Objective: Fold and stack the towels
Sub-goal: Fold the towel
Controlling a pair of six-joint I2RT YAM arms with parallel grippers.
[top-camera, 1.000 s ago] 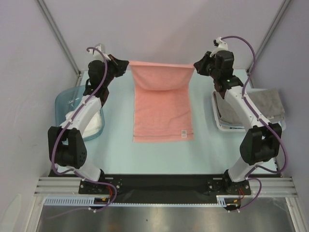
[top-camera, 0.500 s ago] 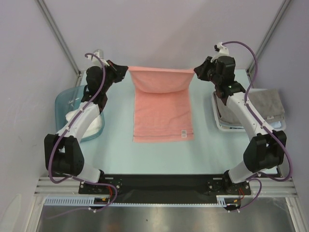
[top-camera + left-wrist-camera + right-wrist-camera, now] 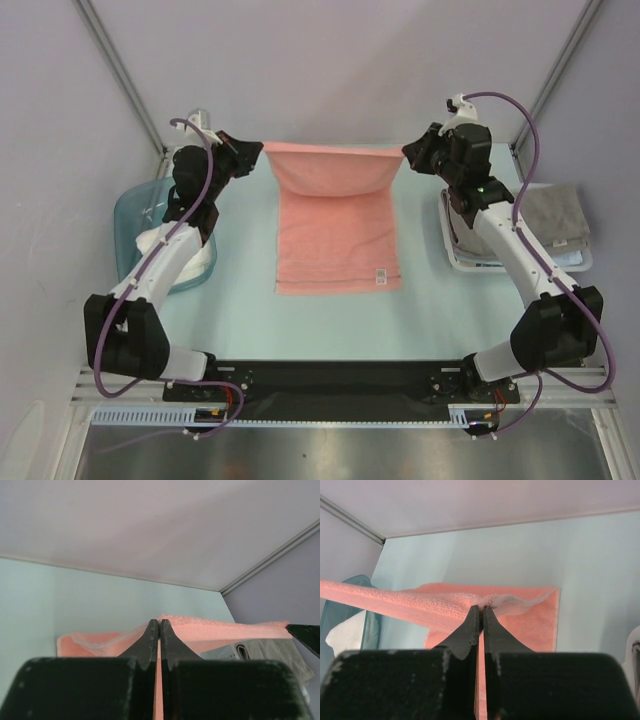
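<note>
Top view, salmon-pink towel [image 3: 337, 225]: is lying lengthwise on the middle of the table [image 3: 240, 300], its near end flat and carrying a small white label [image 3: 380, 275]; its far edge is being held up off the surface and is sagging in the middle between the two grippers.
Top view, left gripper [image 3: 258, 152]: is pinching the far left corner of the salmon-pink towel.
Top view, right gripper [image 3: 406, 150]: is pinching the far right corner.
Top view, surroundings: a white towel [image 3: 190, 255] is lying in the blue tub [image 3: 128, 212] on the left; a grey towel [image 3: 555, 212] is resting over the white basket [image 3: 455, 245] on the right.
Left wrist view, jaws: are pressing together on the pink edge, only a thin strip of cloth showing between them.
Left wrist view, towel: is stretching away to the right as a taut raised band, with the grey towel showing below it.
Right wrist view, jaws: are clamping the bunched pink corner, nearly touching each other.
Right wrist view, towel: the lifted edge is running off to the left above the flat part on the table; the blue tub and the white towel are sitting at the left edge.
</note>
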